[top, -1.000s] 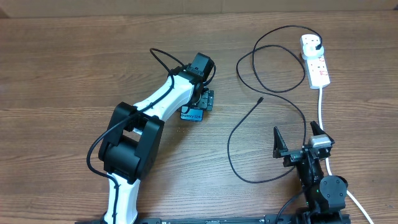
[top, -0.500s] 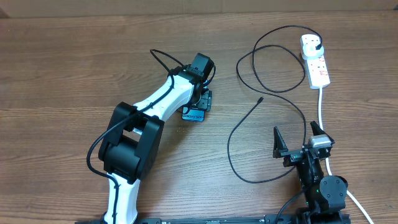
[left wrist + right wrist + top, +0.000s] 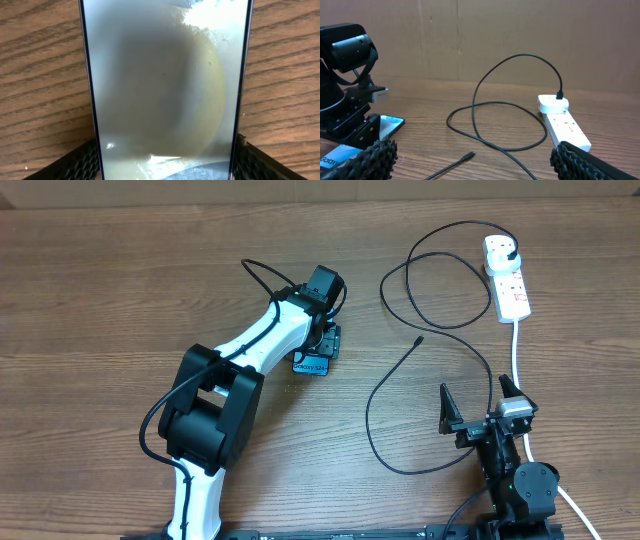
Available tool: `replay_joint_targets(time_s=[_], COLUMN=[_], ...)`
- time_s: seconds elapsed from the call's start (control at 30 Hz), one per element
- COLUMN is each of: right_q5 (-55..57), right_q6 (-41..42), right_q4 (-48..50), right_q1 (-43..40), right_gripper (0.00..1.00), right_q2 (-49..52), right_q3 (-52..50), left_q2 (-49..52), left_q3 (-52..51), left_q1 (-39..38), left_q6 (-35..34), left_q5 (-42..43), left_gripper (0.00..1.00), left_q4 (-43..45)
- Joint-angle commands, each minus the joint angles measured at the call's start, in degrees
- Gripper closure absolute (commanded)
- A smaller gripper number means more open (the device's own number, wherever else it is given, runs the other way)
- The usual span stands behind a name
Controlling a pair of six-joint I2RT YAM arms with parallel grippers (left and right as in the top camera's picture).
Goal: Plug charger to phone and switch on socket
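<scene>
Left of centre on the table (image 3: 120,280), the phone (image 3: 311,365) lies flat, screen up. The left gripper (image 3: 165,162) is closed on its long edges, a pad (image 3: 75,162) touching each side. Well apart to its right, the charger (image 3: 367,418) has its connector (image 3: 417,340) loose on the wood and its plug (image 3: 513,250) in the socket (image 3: 508,280) at the far right. Nearer, the right gripper (image 3: 475,392) hangs with jaws spread wide, empty.

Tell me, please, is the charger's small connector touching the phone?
Apart. The overhead view shows bare wood plainly between the charger's connector and the phone.
</scene>
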Motion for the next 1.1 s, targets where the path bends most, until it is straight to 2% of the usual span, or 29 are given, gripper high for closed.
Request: replay_joint_targets(time_s=[0.0,0.47,0.9,1.07], right_q5=[0.5,0.5,0.5,0.5], right_q6=[0.3,0.3,0.3,0.3], right_q4=[0.3,0.3,0.3,0.3], right_q1=[0.2,0.2,0.2,0.2], right_gripper=[0.00,0.00,0.00,0.00], right_q2=[0.1,0.1,0.1,0.1], right_q3=[-0.6,-0.6,-0.6,-0.6], left_q2=[2.0,2.0,2.0,2.0], left_q3=[-0.7,2.9,11.4,15.6], left_q1=[0.0,0.0,0.0,0.2], left_q6=[0.2,0.2,0.2,0.2], left_q5=[-1.3,-0.8,2.7,7.3], left_gripper=[0.25,0.28,0.29,0.29], left_q4=[-0.3,-3.6,-11.3,-14.8])
